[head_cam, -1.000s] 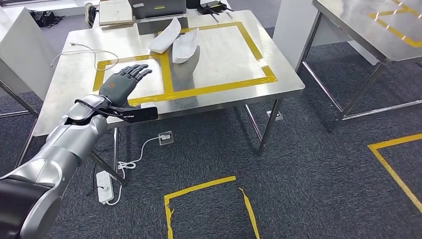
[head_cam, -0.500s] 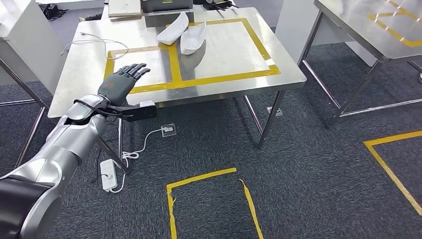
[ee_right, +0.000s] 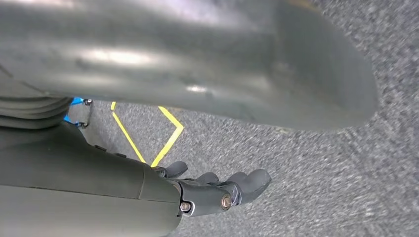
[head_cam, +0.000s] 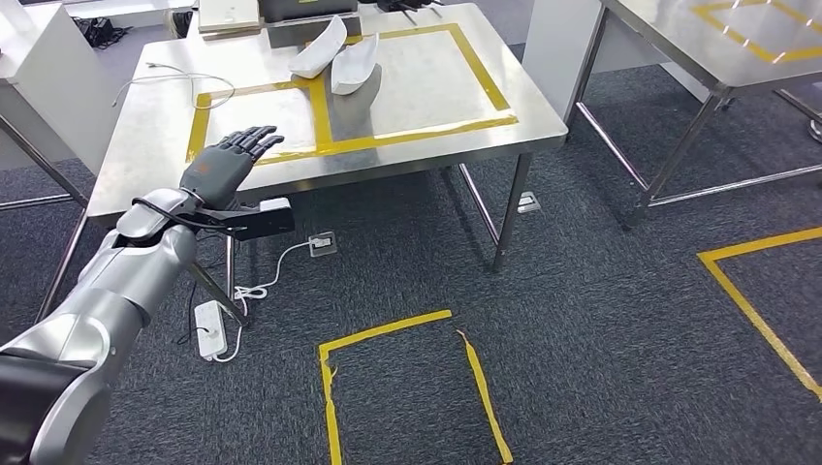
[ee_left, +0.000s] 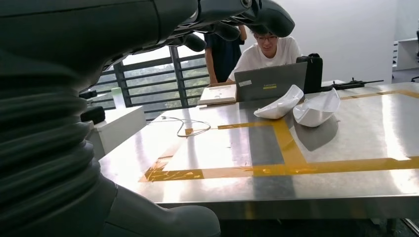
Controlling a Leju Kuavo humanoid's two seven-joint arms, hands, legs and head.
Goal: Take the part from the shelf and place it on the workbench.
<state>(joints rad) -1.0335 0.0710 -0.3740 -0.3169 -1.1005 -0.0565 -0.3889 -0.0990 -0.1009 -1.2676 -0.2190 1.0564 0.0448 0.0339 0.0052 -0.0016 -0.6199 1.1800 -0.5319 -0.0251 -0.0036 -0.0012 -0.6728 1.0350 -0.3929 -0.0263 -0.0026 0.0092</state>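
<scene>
Two white boat-shaped parts (head_cam: 318, 48) (head_cam: 355, 66) lie side by side at the far end of the steel workbench (head_cam: 426, 97), on its yellow tape frame. My left hand (head_cam: 221, 160) is raised in front of the bench's near left corner, fingers spread, holding nothing. In the left wrist view the fingers (ee_left: 232, 15) reach out over the bench top, with both parts (ee_left: 279, 103) (ee_left: 316, 106) well beyond them. My right hand (ee_right: 212, 190) hangs over grey carpet, fingers loosely extended and empty.
A person (ee_left: 269, 47) sits behind a laptop (ee_left: 269, 81) at the bench's far side. A second steel table (head_cam: 737, 48) stands to the right. A power strip (head_cam: 210, 329) and cables lie under the bench. A yellow tape square (head_cam: 407, 387) marks the floor.
The whole picture has shifted: the workbench now sits a little farther up and left, so the camera has moved. My left hand stays raised and open.
</scene>
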